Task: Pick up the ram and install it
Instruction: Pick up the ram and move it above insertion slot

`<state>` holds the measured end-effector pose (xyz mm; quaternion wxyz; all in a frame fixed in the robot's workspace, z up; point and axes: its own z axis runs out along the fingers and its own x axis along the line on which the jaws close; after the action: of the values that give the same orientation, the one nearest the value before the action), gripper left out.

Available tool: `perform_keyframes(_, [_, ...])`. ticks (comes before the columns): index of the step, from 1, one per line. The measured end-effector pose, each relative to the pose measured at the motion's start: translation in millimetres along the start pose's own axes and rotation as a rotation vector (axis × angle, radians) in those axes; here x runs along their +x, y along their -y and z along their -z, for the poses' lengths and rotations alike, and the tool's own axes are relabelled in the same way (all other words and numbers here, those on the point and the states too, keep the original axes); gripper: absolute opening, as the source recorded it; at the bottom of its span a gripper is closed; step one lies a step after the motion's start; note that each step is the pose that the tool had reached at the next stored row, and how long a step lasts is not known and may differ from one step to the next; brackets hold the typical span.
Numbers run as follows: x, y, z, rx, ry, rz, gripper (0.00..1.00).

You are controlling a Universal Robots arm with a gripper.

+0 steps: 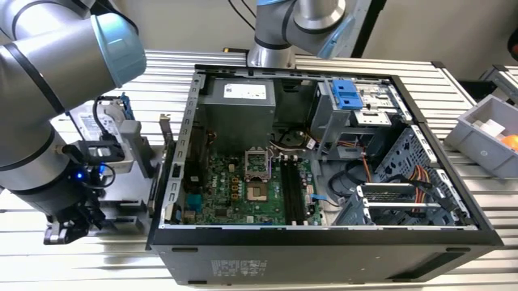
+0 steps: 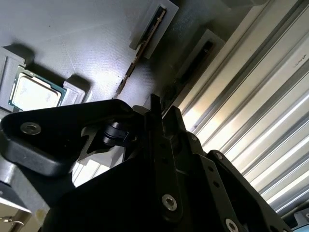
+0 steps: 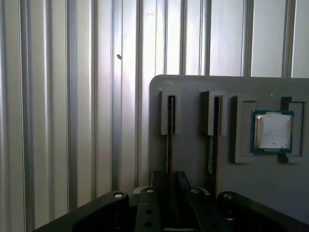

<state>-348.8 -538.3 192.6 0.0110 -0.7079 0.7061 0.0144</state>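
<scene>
Grey tray (image 1: 121, 197), exterior view: sits on the slatted table (image 1: 166, 66), off to the exterior view's left of the open case (image 1: 324, 236). The gripper (image 1: 67, 233) is down low at the tray, well apart from the black slots (image 1: 293, 188) on the board.
Ram (image 3: 170, 140), first wrist view: stands on edge in a tray pocket, the one farther from the cpu (image 3: 273, 131).
Second stick (image 3: 214, 140), first wrist view: in the next pocket, just beside the ram.
Gripper (image 3: 170, 182), first wrist view: lined up right over the ram, with the stick running into its middle.
Jaws: they're spread, not pinching it.
Ram (image 2: 203, 50), second wrist view: same deal, its pocket points straight at the gripper (image 2: 163, 108). The second stick (image 2: 143, 43) and cpu (image 2: 34, 93) lie off to one side.
Ram grip, my take: stay centred on the flat faces and square to the stick, since a skewed hold would probably bind it in the pocket.
Second stick, my take: it's close, so pull straight along the pocket with no sideways drift.
</scene>
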Motion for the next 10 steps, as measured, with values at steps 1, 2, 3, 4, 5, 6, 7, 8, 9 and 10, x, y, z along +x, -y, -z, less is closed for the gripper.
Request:
perform_keyframes(1, [0.1,0.1,-0.1,-0.0001,0.0031,0.0,1.0])
perform_keyframes(2, [0.0,0.1,-0.3,0.0001,0.007,0.0,1.0])
perform_keyframes(3, [0.0,0.1,-0.3,0.0003,0.0073,0.0,1.0])
perform_keyframes(4, [0.0,0.1,-0.3,0.0003,0.0075,0.0,1.0])
perform_keyframes(5, [0.0,0.0,-0.3,0.0002,0.0076,0.0,1.0])
perform_keyframes(6, [0.0,0.0,-0.2,0.0001,0.0077,0.0,1.0])
perform_keyframes(7, [0.0,0.0,-0.2,0.0001,0.0079,0.0,1.0])
perform_keyframes(8, [0.0,0.0,-0.2,0.0001,0.008,0.0,1.0])
perform_keyframes(9, [0.0,0.0,-0.2,0.0001,0.0082,0.0,1.0])
perform_keyframes(10, [0.0,0.0,-0.2,0.0,0.0083,0.0,1.0])
